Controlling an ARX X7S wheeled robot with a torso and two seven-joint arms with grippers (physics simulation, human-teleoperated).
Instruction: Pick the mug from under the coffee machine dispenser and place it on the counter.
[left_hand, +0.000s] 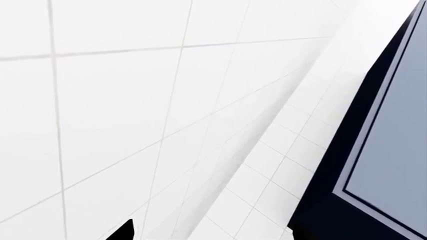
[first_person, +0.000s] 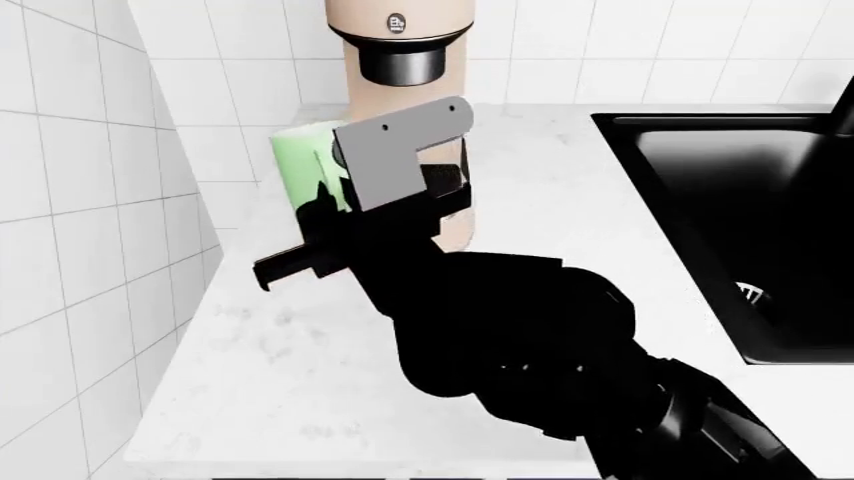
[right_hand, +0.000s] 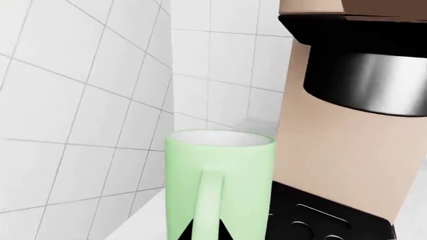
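- The mug (first_person: 302, 160) stands upright at the left of the coffee machine (first_person: 400, 20), already out from beneath the dispenser (first_person: 407, 62) rather than under it — in the right wrist view the mug (right_hand: 220, 185) sits clearly to one side of the nozzle head (right_hand: 363, 85) and beside the black drip tray (right_hand: 327, 215).
- The right gripper (first_person: 327, 215) is at the mug, its grey bracket and black body covering only the right and lower edge of the cup in the head view; whether the jaws are closed on it cannot be told, since only a dark fingertip wedge shows low against the handle (right_hand: 207, 200).
- As a judgement, the pick and the sideways carry look well under way, and what is left is setting the mug down on the counter (first_person: 267, 380) and letting go — neither view shows whether its base touches the worktop.
- The mug's long axis runs vertical, white-lined mouth up, with no visible tilt.
- Its loop handle faces the right wrist camera, that is, back toward the robot's arm.
- The left gripper (left_hand: 127, 231) shows only as two dark tips, wide apart, at the frame edge, aimed at white tiled wall (left_hand: 167, 110) and a dark-framed panel (left_hand: 393, 140); it is open, and it is away from the mug.
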